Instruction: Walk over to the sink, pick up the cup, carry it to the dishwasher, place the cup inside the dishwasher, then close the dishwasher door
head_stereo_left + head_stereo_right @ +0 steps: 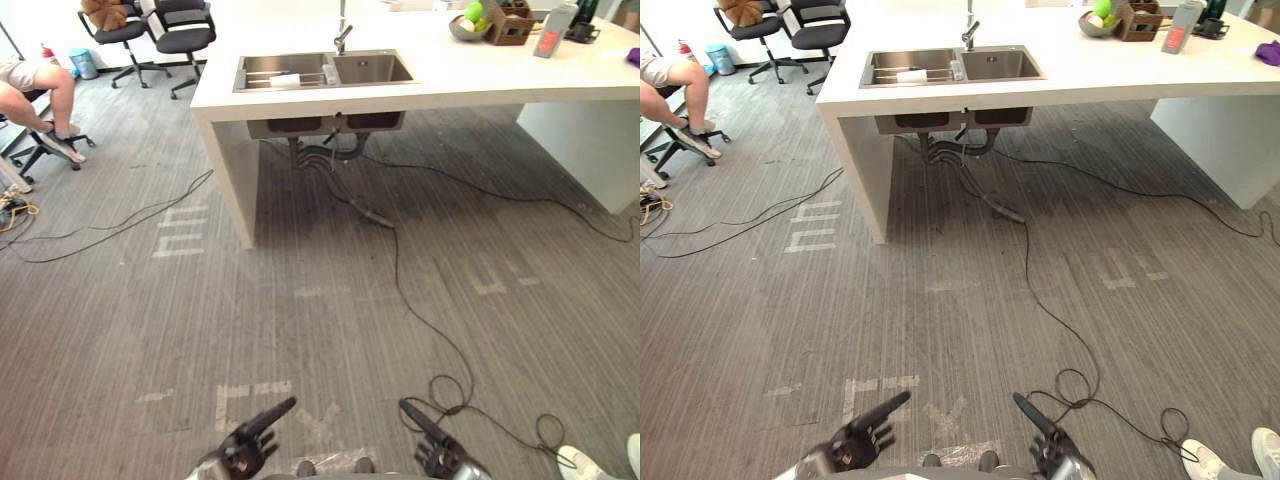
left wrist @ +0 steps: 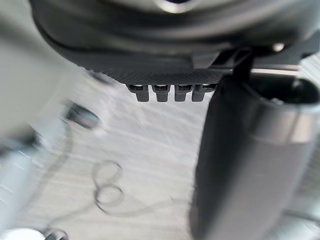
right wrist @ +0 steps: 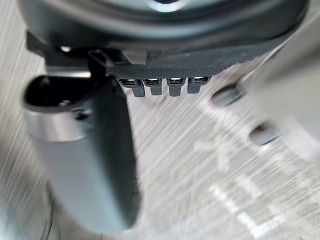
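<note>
The sink (image 1: 375, 68) sits in the white table (image 1: 450, 75) at the upper middle of the frame. A pale thing in its left basin appears to be the cup (image 1: 285, 78), though it is too small to tell for sure. The left hand (image 1: 250, 448) and right hand (image 1: 440, 455) hang low at the bottom edge over the grey floor (image 1: 300, 300), well apart from the table. Both have relaxed, spread fingers and hold nothing. A seated person (image 1: 40, 95) and office chairs (image 1: 185, 35) are at the upper left.
</note>
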Tool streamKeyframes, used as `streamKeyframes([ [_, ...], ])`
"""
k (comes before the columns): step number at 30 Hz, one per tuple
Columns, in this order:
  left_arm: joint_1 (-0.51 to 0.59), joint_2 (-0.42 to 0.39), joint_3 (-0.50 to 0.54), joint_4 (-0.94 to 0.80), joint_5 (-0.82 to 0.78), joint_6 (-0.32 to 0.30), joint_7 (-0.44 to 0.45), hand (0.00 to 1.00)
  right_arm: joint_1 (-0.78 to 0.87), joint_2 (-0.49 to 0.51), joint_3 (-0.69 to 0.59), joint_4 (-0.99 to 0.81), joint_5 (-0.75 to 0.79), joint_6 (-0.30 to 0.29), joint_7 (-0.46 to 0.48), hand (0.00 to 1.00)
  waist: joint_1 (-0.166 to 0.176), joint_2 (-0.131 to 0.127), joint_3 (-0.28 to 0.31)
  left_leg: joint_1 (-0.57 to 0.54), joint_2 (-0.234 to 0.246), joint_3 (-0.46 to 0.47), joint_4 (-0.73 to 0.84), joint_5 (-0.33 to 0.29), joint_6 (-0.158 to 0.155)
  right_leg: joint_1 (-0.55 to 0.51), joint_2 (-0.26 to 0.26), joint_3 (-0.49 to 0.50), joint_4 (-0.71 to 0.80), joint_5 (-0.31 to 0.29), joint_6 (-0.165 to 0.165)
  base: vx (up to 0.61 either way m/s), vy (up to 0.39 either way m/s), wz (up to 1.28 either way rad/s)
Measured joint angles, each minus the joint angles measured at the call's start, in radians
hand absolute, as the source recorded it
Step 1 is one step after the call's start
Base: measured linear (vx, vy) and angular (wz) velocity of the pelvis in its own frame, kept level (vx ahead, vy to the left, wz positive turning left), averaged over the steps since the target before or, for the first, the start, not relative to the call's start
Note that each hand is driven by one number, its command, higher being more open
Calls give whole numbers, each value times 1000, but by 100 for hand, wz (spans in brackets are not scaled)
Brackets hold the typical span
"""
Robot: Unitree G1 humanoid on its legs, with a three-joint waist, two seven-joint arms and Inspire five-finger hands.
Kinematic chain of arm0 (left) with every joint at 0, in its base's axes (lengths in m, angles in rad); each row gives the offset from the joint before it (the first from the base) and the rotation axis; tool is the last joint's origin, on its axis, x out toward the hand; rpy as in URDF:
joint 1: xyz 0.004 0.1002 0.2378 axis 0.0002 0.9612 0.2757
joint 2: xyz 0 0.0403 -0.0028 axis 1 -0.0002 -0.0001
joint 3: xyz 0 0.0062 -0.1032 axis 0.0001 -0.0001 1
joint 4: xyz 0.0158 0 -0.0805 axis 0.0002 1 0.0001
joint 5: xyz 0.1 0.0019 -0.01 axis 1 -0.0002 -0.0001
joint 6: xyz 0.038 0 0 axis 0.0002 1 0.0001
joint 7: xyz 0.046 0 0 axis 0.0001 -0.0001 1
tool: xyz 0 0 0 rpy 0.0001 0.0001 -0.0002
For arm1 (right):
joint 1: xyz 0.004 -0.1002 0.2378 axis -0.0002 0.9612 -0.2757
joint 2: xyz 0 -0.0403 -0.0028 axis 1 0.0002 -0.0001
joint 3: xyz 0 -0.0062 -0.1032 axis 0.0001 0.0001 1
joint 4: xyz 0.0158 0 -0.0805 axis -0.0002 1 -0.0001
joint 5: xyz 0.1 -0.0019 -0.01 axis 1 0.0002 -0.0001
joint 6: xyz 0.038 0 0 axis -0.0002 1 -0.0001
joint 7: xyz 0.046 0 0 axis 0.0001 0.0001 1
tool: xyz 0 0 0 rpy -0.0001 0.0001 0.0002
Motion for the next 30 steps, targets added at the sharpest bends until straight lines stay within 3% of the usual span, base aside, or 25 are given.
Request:
streamKeyframes([
  [8, -67, -12, -37, 33, 115, 2, 20, 100, -74, -37, 0, 14, -158, 6, 56, 100, -2, 3, 30, 33, -5, -10, -27, 2, 2, 43, -1, -8, -35, -1, 14, 25, 12, 2],
  [10, -65, -12, -37, 35, 159, 0, 59, 100, -75, -38, 0, 14, -195, 6, 55, 100, -2, 3, 30, 34, -5, -11, -27, 2, 2, 45, -2, -10, -35, -3, 18, 0, 6, 2],
  [15, -44, -13, -23, -15, 422, -58, 317, 100, -78, -39, 4, 11, -312, -41, 74, 100, 0, 6, 32, 41, -6, -13, -25, 0, -1, 52, -4, -14, -30, -9, 28, -27, 15, 3],
  [20, -11, -16, -6, -61, 630, -67, 497, 100, -77, -52, 63, 0, -349, -53, 113, 100, 3, 12, 35, 45, -7, -13, -20, -3, -5, 52, -8, -14, -17, -10, 28, -52, 21, 0],
  [25, 59, -43, 24, -109, 704, -71, 582, 100, -52, -47, 122, -11, -374, -72, 123, 100, 6, 13, 35, 54, -7, -11, -17, -4, -6, 61, -8, -11, -14, -9, 27, -43, 10, -1],
  [30, 131, -66, 25, -102, 689, -79, 572, 100, -6, -35, 145, -31, -365, -76, 101, 100, 10, 13, 35, 61, -4, 7, -18, -7, -7, 62, -5, 6, -14, -5, 21, -35, 4, -11],
])
